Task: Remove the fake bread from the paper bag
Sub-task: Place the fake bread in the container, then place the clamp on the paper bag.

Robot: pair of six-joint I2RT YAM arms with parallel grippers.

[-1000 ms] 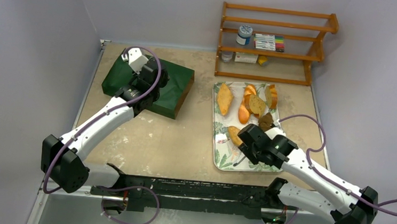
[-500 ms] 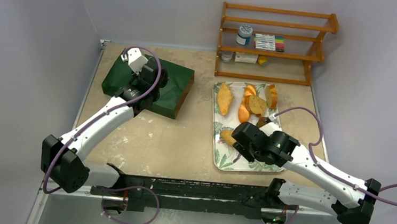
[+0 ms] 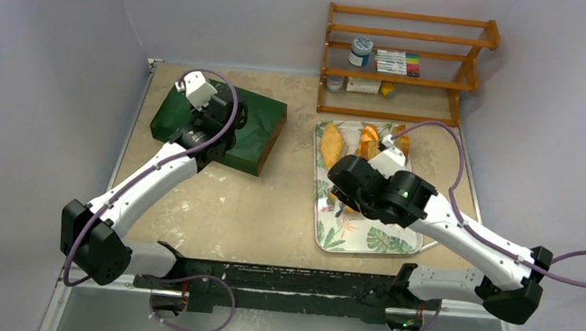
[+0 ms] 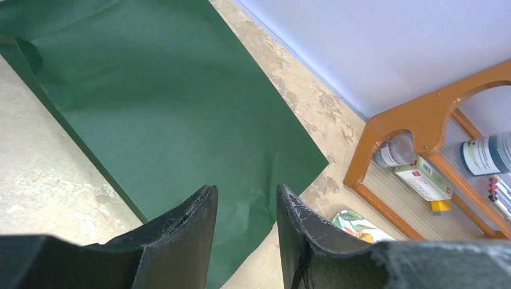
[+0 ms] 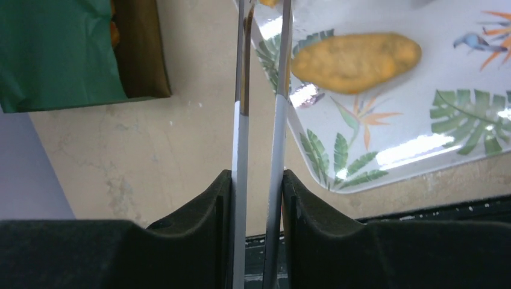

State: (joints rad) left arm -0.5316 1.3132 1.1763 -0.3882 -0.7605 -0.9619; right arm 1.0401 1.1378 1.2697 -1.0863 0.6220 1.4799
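The dark green paper bag (image 3: 254, 133) lies flat at the far left, its brown mouth facing the tray. My left gripper (image 3: 221, 119) hovers over it, open and empty; the left wrist view shows the bag (image 4: 150, 102) under the gripper (image 4: 247, 192). Golden fake bread pieces (image 3: 331, 145) lie on the leaf-patterned tray (image 3: 375, 239). My right gripper (image 3: 344, 184) is shut on metal tongs (image 5: 241, 120) above the tray's left edge. The right wrist view shows an oval loaf (image 5: 355, 60) on the tray and an orange bit (image 5: 112, 30) in the bag mouth.
A wooden shelf (image 3: 404, 64) with a jar, markers and small boxes stands at the back right, just behind the tray. Bare tabletop (image 3: 271, 203) lies between the bag and the tray. Purple-grey walls close in the sides.
My right arm has swung left and away from me, from the tray's near right part to its left edge, now covering some bread. The left arm has barely moved.
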